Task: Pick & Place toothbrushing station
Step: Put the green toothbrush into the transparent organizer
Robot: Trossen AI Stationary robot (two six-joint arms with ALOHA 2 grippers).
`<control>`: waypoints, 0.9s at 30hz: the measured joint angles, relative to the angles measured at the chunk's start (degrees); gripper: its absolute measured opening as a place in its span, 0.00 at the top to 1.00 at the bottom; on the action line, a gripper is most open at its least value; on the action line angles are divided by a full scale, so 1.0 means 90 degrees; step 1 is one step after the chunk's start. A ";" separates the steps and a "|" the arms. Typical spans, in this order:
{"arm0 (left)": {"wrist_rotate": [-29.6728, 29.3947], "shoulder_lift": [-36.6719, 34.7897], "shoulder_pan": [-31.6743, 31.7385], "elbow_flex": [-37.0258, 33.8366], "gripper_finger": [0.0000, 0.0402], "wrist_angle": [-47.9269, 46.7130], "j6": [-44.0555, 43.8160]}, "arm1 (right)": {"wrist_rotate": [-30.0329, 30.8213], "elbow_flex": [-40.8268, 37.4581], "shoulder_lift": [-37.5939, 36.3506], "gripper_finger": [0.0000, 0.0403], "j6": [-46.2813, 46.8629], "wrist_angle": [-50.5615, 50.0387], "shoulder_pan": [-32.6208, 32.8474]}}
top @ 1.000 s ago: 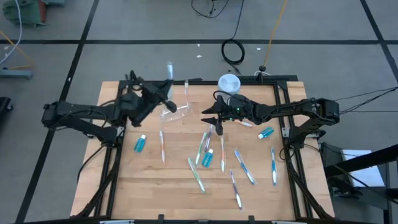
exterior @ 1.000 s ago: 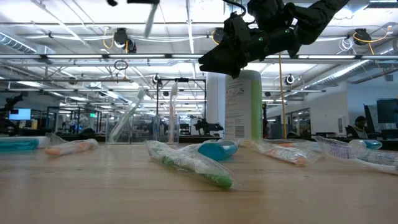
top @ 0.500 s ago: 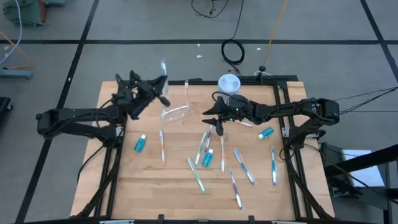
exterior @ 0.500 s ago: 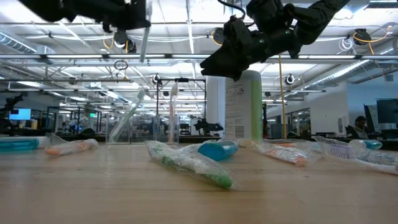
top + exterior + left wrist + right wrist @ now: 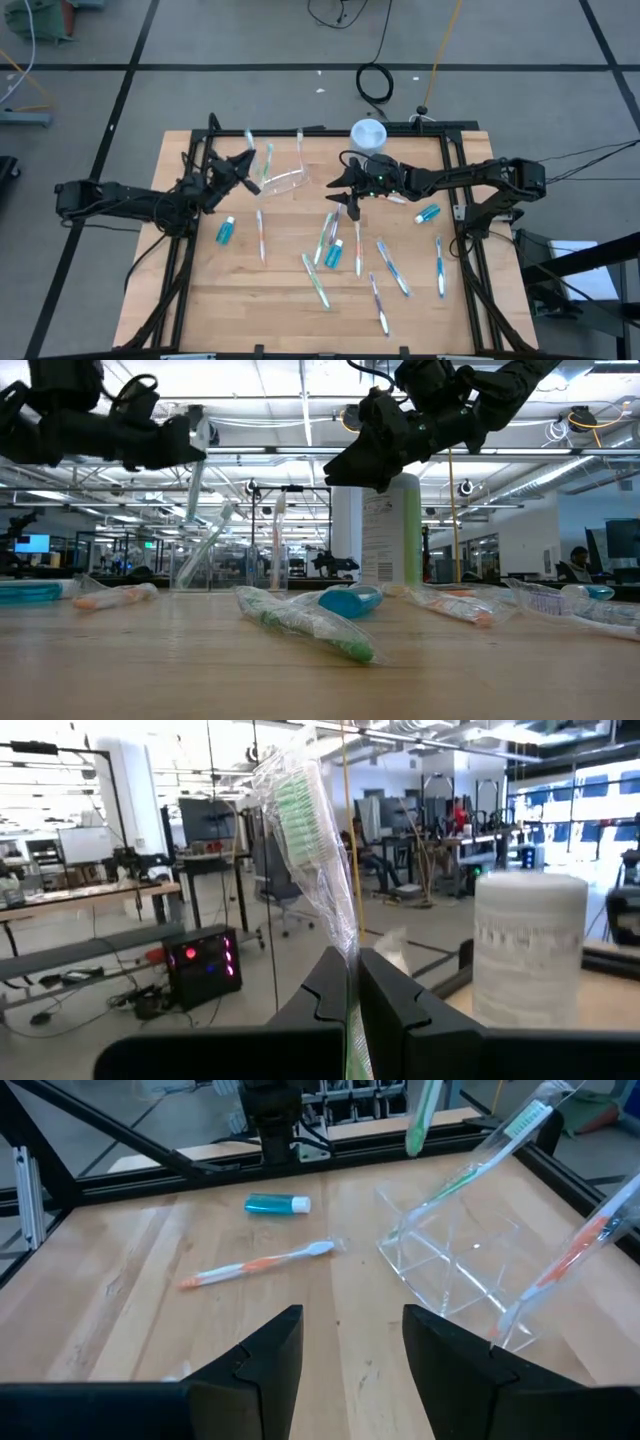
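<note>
left hand (image 5: 350, 982) pinches a wrapped green toothbrush (image 5: 305, 830) upright, bristles up; right hand (image 5: 345, 1342) gapes empty.

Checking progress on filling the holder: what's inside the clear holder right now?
Two toothbrushes lean inside the clear holder: a green toothbrush and an orange toothbrush. The left tool holds a third beside it, not yet in.

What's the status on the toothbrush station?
Left end effector shut on a wrapped green toothbrush, near clear holder. Right end effector open, empty, above loose brushes. Canister behind, not blocking.
</note>
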 joint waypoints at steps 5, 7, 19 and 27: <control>0.0423 0.0257 0.0000 -0.0449 0.99 0.0558 -0.0357 | 0.0002 0.0000 0.0000 0.59 0.0000 0.0150 0.0000; 0.0516 0.0439 -0.0002 -0.0458 0.99 0.0551 -0.0459 | 0.0006 0.0000 0.0000 0.59 0.0000 0.0290 0.0000; 0.0491 0.1314 0.0003 -0.0461 0.97 0.0797 -0.0599 | 0.0012 0.0000 0.0000 0.59 -0.0321 0.0615 0.0000; 0.0484 0.1574 0.0010 -0.0463 0.92 0.0682 -0.0651 | 0.0012 0.0000 0.0000 0.59 -0.0357 0.0615 -0.0007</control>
